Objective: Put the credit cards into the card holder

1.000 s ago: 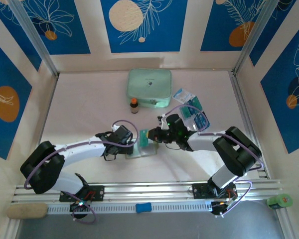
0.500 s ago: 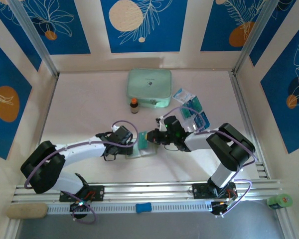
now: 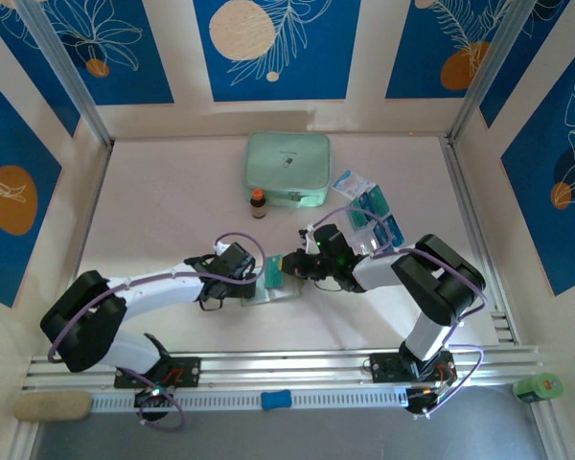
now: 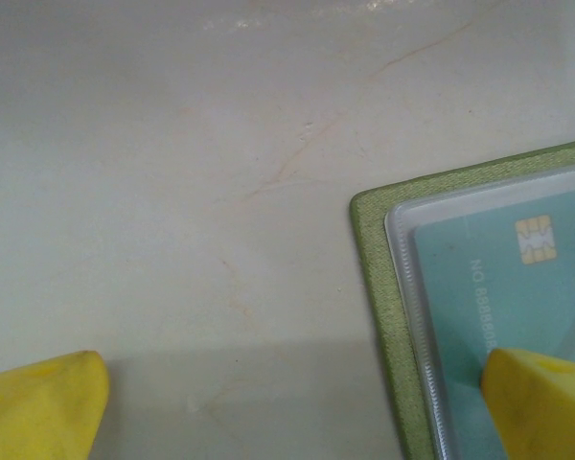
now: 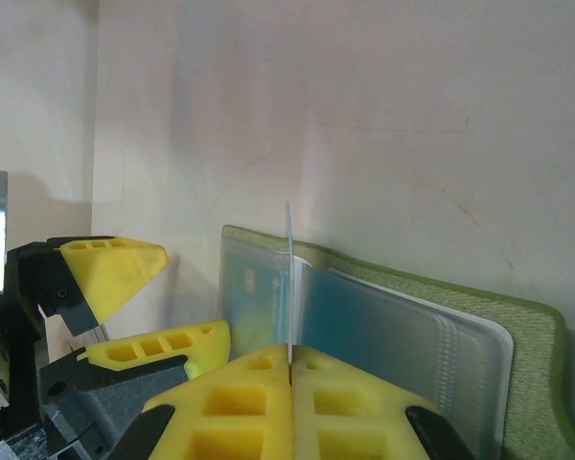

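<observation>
The olive-green card holder (image 3: 284, 291) lies open on the table between the two arms. Its corner (image 4: 376, 287) shows a teal credit card with a gold chip (image 4: 517, 287) inside a clear pocket. My left gripper (image 4: 287, 412) (image 3: 253, 277) is open; its right fingertip (image 4: 544, 402) sits over that pocket and its left one over bare table. My right gripper (image 5: 290, 359) (image 3: 290, 261) is shut on a credit card (image 5: 289, 278), seen edge-on and upright. The card's far end is at the holder's clear pockets (image 5: 402, 335). More blue and teal cards (image 3: 376, 222) lie at the right.
A mint-green zip case (image 3: 287, 169) sits at the back, with a small brown bottle (image 3: 258, 203) in front of it. A clear packet with blue print (image 3: 353, 182) lies next to the loose cards. The left gripper's yellow fingers (image 5: 115, 268) stand close to the left of my right gripper.
My right gripper has come down a little with the card, closer to the holder, and the right arm's elbow has shifted left. The left arm has stayed put.
</observation>
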`<state>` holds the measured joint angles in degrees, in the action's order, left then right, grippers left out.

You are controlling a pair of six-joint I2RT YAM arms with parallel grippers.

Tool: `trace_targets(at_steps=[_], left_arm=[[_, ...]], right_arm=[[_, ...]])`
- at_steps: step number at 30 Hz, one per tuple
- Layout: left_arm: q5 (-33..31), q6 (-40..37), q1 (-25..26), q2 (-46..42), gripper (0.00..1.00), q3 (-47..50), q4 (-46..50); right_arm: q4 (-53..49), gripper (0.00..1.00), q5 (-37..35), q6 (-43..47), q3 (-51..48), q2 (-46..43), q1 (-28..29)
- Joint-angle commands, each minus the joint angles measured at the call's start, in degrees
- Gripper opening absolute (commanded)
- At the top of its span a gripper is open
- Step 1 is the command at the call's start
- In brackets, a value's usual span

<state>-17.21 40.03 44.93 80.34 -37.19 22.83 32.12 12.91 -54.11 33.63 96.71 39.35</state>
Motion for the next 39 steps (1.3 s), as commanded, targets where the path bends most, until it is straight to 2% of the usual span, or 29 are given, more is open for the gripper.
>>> trace_targets(at_steps=[1, 6, 20, 39], left_arm=[[-1.0, 0.0, 0.3, 0.9, 1.00, 1.6, 2.0], [-1.0, 0.0, 0.3, 0.9, 1.00, 1.6, 1.9], [-1.0, -0.1, 0.3, 0.9, 1.00, 1.6, 1.9], [-0.8, -0.2, 0.3, 1.5, 1.00, 1.4, 1.2]], right_arm=[[-0.4, 0.00, -0.2, 0.2, -0.1, -2.9, -0.7], [-1.1, 0.00, 0.3, 0.5, 0.7, -3.8, -0.9], [2.8, 0.00, 2.2, -1.3, 1.6, 2.0, -0.2], [3.0, 0.00, 3.1, -0.4, 0.3, 4.2, 0.9]])
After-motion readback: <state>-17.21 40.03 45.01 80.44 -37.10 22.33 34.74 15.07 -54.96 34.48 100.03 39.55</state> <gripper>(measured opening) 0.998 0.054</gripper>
